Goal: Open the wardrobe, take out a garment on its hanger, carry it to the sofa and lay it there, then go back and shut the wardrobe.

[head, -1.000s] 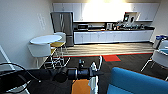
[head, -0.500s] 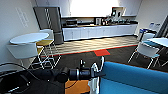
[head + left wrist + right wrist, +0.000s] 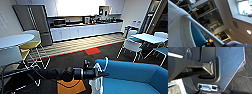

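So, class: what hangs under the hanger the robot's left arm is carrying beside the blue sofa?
Under the hanger hangs a white shirt, dropping past the picture's lower edge beside the sofa. The left claw holds the hanger; its grip and the shirt's lower part are hidden.

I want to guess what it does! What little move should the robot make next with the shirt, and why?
Probably carry it a bit further over the sofa. The left pincer holds the hanger right at the sofa's near edge, and the shirt hangs beside the cushion, not above the seat.
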You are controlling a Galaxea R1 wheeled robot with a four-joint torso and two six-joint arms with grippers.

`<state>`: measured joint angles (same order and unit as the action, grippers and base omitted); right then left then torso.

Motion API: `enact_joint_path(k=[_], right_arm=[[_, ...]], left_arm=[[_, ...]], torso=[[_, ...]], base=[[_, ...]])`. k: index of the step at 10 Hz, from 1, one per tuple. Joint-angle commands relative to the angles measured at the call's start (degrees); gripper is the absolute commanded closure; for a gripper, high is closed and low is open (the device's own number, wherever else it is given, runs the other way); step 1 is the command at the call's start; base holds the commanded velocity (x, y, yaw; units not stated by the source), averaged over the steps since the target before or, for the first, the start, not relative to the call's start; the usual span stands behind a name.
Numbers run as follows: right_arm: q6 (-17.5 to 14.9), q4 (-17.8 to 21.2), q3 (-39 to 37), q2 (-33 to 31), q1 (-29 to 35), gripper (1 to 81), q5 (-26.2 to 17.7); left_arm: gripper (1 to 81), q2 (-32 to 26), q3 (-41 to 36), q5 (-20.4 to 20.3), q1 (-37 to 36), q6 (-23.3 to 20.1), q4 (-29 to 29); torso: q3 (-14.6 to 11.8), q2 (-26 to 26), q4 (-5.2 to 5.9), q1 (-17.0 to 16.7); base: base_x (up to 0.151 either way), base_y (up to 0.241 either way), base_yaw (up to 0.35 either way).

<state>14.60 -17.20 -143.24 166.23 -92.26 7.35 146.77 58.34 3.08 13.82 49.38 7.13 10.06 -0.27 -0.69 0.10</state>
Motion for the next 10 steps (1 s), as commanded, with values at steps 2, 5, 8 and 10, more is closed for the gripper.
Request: enact_joint_path(k=[2,5,8,10], right_arm=[[0.07,-0.47,0.16,-0.26,0.89,1.0,-3.22],[0.07,-0.38,0.16,-0.26,0.97,1.0,-3.22],[0.07,-0.38,0.16,-0.26,0.89,1.0,-3.22],[0.07,-0.47,0.16,-0.26,0.89,1.0,-3.31]], left_arm=[[81.1,3.0,2.73,-0.45,-10.52,0.09,-0.01],[81.1,4.15,4.06,-0.45,-11.85,0.36,-0.28],[81.1,4.67,3.53,-0.54,-11.84,0.27,-0.36],[81.1,3.71,2.21,-0.54,-10.45,0.27,0.43]], torso=[[0.0,0.0,0.0,0.0],[0.02,0.0,0.0,0.02],[0.02,0.0,0.0,0.0],[0.02,0.0,0.0,0.0]], base=[[0.0,0.0,-0.31],[0.0,0.0,-0.313],[0.0,0.0,-0.314],[0.0,0.0,-0.314]])
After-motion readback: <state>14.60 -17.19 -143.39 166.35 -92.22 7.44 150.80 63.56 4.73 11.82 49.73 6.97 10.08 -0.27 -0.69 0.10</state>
